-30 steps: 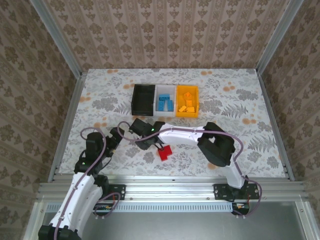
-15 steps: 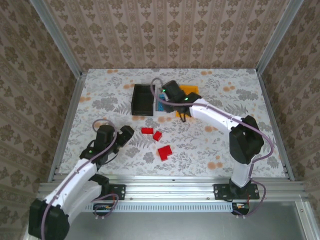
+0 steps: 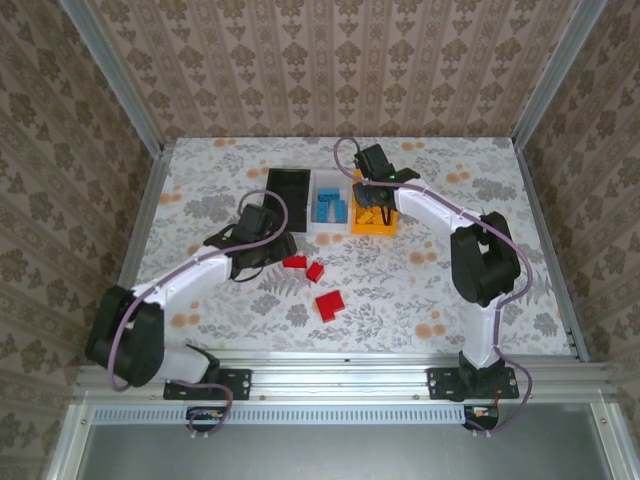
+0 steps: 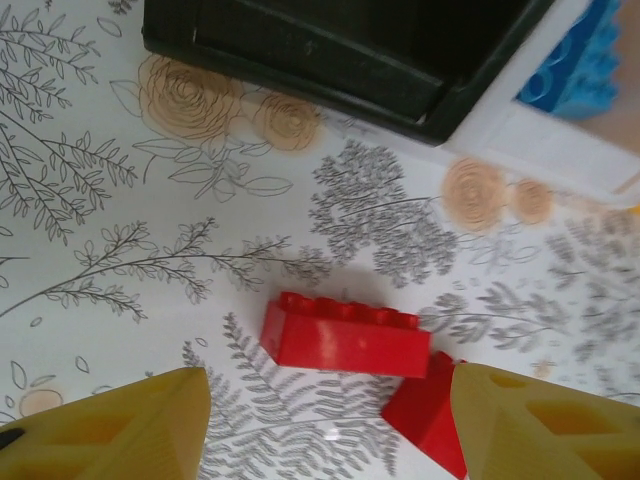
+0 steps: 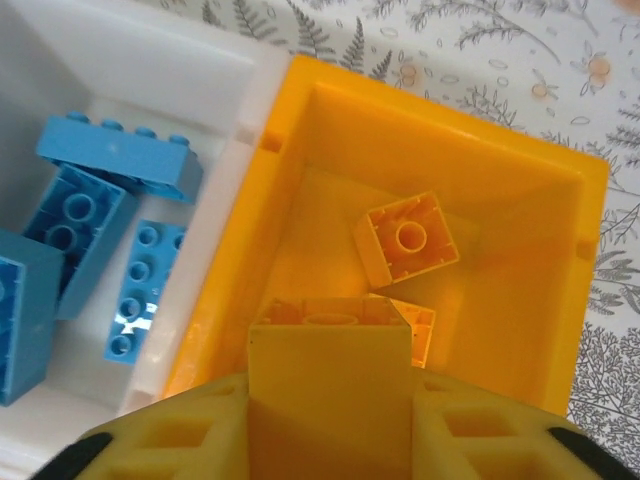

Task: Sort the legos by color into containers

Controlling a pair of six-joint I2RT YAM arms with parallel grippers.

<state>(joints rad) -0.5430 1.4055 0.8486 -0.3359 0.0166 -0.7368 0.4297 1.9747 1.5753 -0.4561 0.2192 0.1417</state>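
Table (image 3: 480,270): flat, matte top printed w/ grey ferns & orange blooms, fills centre of top view. Left arm (image 3: 180,285), white shell w/ black joints, runs from lower left up to centre. Right arm (image 3: 440,215), same build, arcs from lower right to upper centre.

3 rectangular open-top plastic bins sit in a row, sides touching, upper centre of top view: black bin (image 3: 290,190) at left, white bin (image 3: 330,178) mid, yellow-orange bin (image 3: 372,230) at right. All have smooth walls.

Left gripper (image 4: 325,400): yellow fingers at bottom corners of wrist view, spread wide, nothing held. It hangs over a long red brick (image 4: 345,335), studded & glossy, lying on the table, w/ a 2nd red brick (image 4: 430,410) just at its lower right end. Black bin's corner crosses top of that frame. In top view a bigger red brick (image 3: 329,304) lies apart, lower centre.

Right gripper (image 5: 330,430): over yellow-orange bin, clenched on a square yellow-orange brick (image 5: 328,370) at bottom centre of wrist view. On bin floor below: an upturned yellow-orange brick (image 5: 405,240), hollow side up w/ round tube, plus another mostly hidden. White bin at left of frame holds blue bricks (image 5: 120,160), studded, piled at angles.
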